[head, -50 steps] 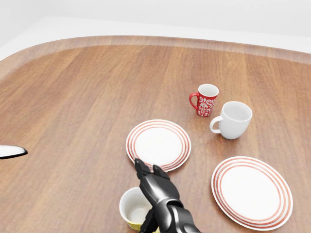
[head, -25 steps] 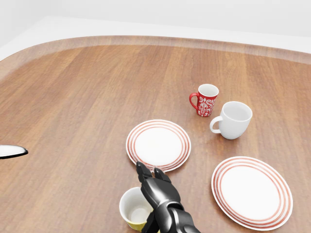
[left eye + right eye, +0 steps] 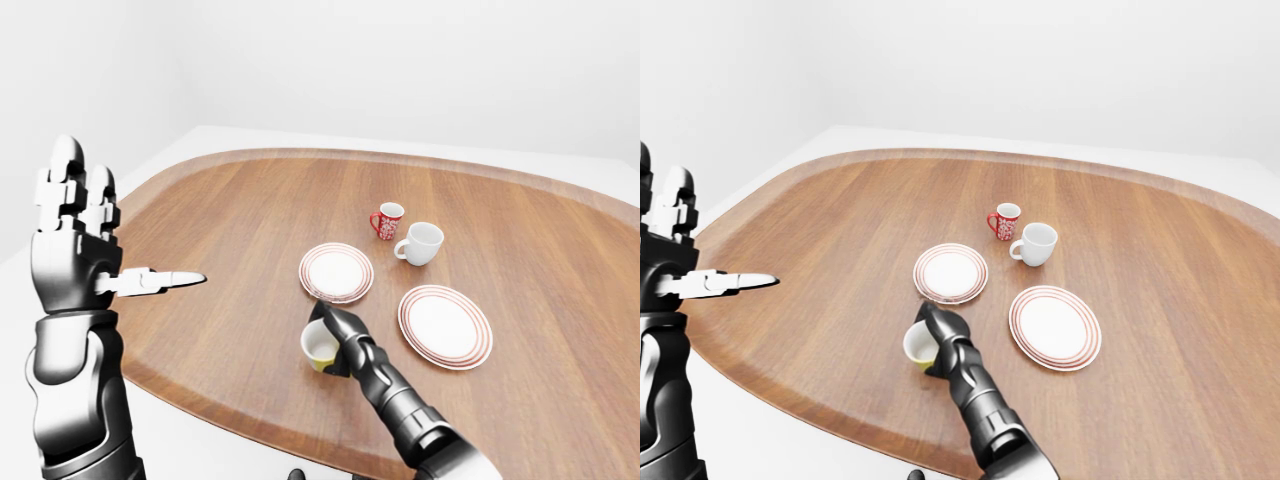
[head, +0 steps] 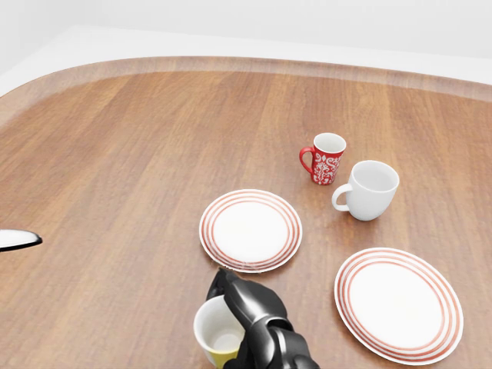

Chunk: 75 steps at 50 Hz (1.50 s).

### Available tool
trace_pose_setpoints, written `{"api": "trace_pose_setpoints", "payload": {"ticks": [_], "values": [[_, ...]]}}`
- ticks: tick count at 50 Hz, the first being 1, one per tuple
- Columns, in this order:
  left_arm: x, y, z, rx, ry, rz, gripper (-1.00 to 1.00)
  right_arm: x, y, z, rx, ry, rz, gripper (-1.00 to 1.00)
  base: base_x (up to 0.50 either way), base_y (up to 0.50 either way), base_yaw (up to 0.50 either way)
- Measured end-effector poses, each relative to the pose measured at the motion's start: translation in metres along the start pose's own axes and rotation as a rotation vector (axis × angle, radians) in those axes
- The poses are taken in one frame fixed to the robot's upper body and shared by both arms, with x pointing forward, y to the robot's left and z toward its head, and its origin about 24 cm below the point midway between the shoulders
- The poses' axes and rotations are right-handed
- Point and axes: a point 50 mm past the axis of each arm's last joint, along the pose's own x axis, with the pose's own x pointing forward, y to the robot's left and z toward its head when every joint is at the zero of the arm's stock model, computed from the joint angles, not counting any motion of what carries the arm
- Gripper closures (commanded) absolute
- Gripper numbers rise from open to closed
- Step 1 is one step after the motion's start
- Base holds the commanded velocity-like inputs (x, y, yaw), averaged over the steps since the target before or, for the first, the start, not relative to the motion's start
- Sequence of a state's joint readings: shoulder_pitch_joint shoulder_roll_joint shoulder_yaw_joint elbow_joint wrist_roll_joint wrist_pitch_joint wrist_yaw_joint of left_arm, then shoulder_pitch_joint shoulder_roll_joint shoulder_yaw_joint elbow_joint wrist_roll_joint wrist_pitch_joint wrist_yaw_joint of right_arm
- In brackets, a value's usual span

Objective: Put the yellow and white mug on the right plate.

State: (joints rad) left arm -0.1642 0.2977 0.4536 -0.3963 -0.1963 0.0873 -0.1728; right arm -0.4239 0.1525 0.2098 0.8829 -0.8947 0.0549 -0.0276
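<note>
Mug (image 4: 215, 335), just below left plate (image 4: 250, 230), is gripped around its side by right hand (image 4: 244, 301); rigid, light, glazed, likely slippery.

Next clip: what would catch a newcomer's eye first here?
Most likely the black right hand at the bottom of the head view, fingers curling around the side of the yellow and white mug. Next, the raised silver left hand, open, at the left edge of the left-eye view. Then two red-ringed white plates, with a red patterned mug and white mug above them.
</note>
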Motion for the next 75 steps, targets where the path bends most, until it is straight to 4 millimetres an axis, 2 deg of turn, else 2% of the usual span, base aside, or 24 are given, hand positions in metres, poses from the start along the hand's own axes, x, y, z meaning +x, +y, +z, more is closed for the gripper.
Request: {"api": "trace_pose_setpoints", "payload": {"ticks": [17,26,75], "values": [[0.000,0.000,-0.001,-0.001,0.003,0.000,-1.00,-0.002,-0.033,0.003,0.039,-0.024,-0.078,1.00,0.00,0.00,0.00],[0.000,0.000,-0.001,-0.001,0.004,0.000,-1.00,-0.002,-0.042,0.004,0.049,-0.038,-0.096,1.00,0.00,0.00,0.00],[0.000,0.000,-0.001,-0.001,0.004,0.000,-1.00,-0.003,-0.048,0.005,0.055,-0.048,-0.107,1.00,0.00,0.00,0.00]]}}
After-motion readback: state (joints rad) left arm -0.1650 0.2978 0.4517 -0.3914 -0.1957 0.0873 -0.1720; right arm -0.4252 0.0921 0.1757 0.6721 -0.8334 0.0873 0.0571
